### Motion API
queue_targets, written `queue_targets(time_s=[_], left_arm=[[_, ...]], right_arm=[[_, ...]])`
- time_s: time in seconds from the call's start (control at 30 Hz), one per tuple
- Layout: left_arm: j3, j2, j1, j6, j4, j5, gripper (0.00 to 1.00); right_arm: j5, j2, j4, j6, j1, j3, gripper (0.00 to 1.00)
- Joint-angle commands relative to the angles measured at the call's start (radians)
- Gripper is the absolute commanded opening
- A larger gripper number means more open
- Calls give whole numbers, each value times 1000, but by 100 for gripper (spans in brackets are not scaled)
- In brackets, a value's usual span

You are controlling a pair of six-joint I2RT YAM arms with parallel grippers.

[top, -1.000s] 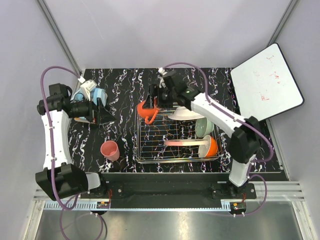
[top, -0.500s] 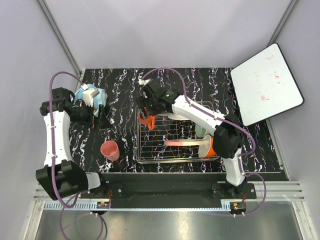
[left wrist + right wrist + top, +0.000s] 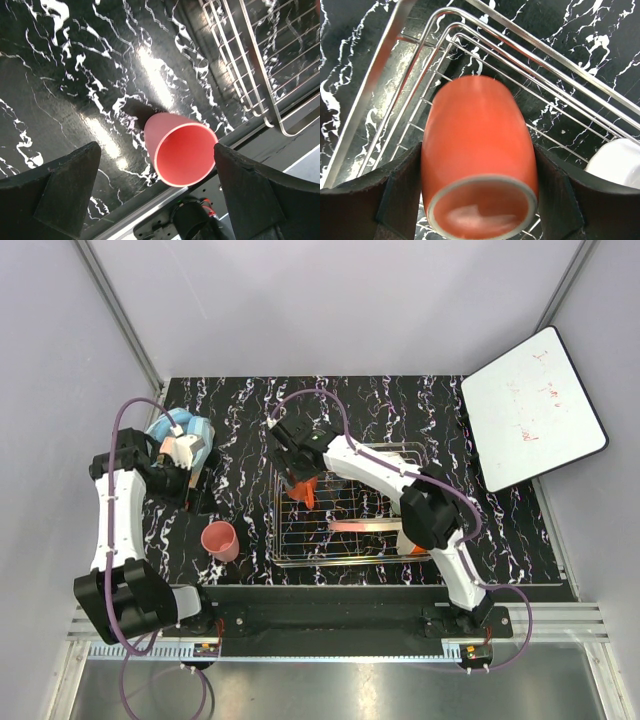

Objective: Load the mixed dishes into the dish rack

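View from above the table point(image 3: 250, 410), with both wrist views. The right arm point(image 3: 380, 465) reaches across the dish rack point(image 3: 275, 530), a chrome wire basket on the right half of the black marbled surface. The right jaws are clamped on the sides of the orange-red mug point(image 3: 477, 165). The mug is tipped, base towards the wrist camera, above the rack's far left corner; whether it touches the grid floor cannot be told. A salmon-pink plate point(image 3: 365, 526) stands on edge near the rack's front. The pink cup point(image 3: 180, 155) stands upright, mouth up, on the table to the left of the rack, near the front edge. The left arm point(image 3: 110, 520) holds the left jaws above it, spread wide and grasping nothing. A light blue tub point(image 3: 185, 428) sits at far left, partly hidden by the left wrist. A white board point(image 3: 535, 405) leans at far right.
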Motion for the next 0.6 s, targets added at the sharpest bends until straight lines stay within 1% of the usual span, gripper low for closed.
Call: queue_targets(time_s=[0.0, 0.13, 0.23, 0.33, 0.47, 0.5, 0.53, 0.57], left_arm=[[-32, -13, 9, 65, 42, -25, 99], [-35, -3, 9, 61, 45, -17, 99], [-42, -1, 9, 72, 45, -16, 99], [-44, -10, 9, 91, 52, -36, 99], [-36, -7, 9, 97, 54, -46, 99], [-38, -6, 11, 98, 52, -46, 99], [-41, -4, 9, 100, 54, -46, 99], [-50, 0, 11, 101, 54, -45, 99]], right_arm=[[48, -2, 3, -36, 8, 80, 0], [78, 39, -42, -48, 6, 122, 0], [101, 91, -106, -56, 6, 191, 0], [94, 148, -177, -62, 6, 295, 0], [74, 181, -212, -68, 8, 343, 0], [74, 182, -217, -68, 6, 344, 5], [72, 178, -214, -72, 6, 343, 18], [68, 176, -215, -74, 8, 341, 27]])
